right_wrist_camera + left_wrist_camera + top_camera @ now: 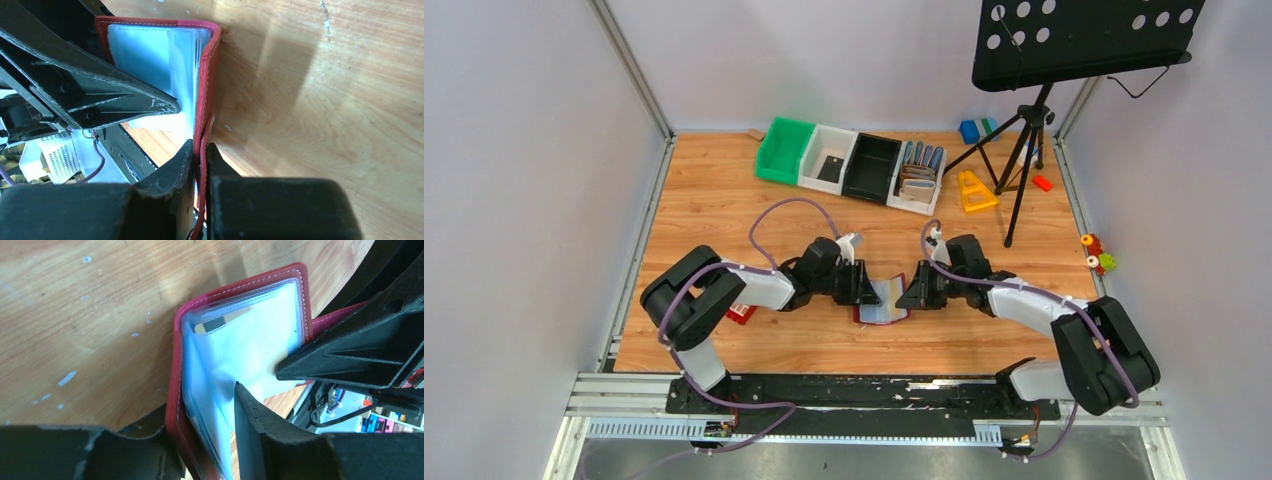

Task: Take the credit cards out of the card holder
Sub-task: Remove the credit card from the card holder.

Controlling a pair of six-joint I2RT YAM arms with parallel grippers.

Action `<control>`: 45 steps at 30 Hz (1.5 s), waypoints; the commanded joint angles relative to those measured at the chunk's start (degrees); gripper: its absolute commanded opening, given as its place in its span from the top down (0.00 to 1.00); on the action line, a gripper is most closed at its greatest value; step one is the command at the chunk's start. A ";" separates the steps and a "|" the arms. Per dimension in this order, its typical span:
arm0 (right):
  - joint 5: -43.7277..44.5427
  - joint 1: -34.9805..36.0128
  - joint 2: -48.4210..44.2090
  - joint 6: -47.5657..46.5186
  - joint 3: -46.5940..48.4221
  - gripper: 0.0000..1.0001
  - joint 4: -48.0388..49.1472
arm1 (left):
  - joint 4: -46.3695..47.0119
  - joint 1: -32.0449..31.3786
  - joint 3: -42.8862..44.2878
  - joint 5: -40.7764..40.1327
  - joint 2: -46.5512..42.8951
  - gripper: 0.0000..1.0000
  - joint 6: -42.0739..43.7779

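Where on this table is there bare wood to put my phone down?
Bare wood lies at left, between the green bin and the left arm; also along the near edge before the card holder. Crowded: the centre around it, the back bins, the legs of the music stand.

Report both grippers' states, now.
Left gripper: jaws straddle one half of the card holder; whether it is clamped cannot be told.
Right gripper: closed on the card holder's other cover.
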 commanded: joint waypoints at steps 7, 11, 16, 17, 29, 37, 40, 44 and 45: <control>8.00 -0.42 -8.75 -8.28 8.65 0.96 -13.53 | -12.39 5.12 -1.68 -9.38 -12.40 0.42 7.34; 9.17 -0.39 -11.90 -9.46 10.04 0.96 -15.81 | -13.28 6.27 -3.04 -10.26 -17.43 0.31 8.76; 5.87 -0.41 -15.33 -8.34 8.58 0.96 -11.75 | -2.71 6.19 -6.09 -3.37 -22.21 0.11 7.25; 5.28 -0.47 -15.84 -8.03 8.37 0.96 -10.81 | -0.92 6.19 -6.66 -2.61 -22.59 0.08 6.88; -3.44 -2.02 -23.54 -0.38 4.77 1.00 -0.65 | 8.63 6.58 -12.95 -4.27 -27.54 0.00 2.11; -12.15 -2.62 -25.54 5.01 2.34 1.00 8.75 | 28.60 7.38 -18.00 2.41 -26.55 0.06 -7.76; -14.38 -2.76 -25.97 7.05 1.73 1.00 11.94 | 30.77 8.43 -18.34 4.01 -26.03 0.20 -10.37; -16.09 -2.89 -26.34 8.19 1.34 1.00 13.42 | 36.77 9.94 -20.50 6.75 -26.78 0.44 -14.50; -16.17 -2.85 -26.43 8.34 1.19 1.00 13.60 | 37.17 9.94 -20.77 7.07 -27.40 0.51 -14.88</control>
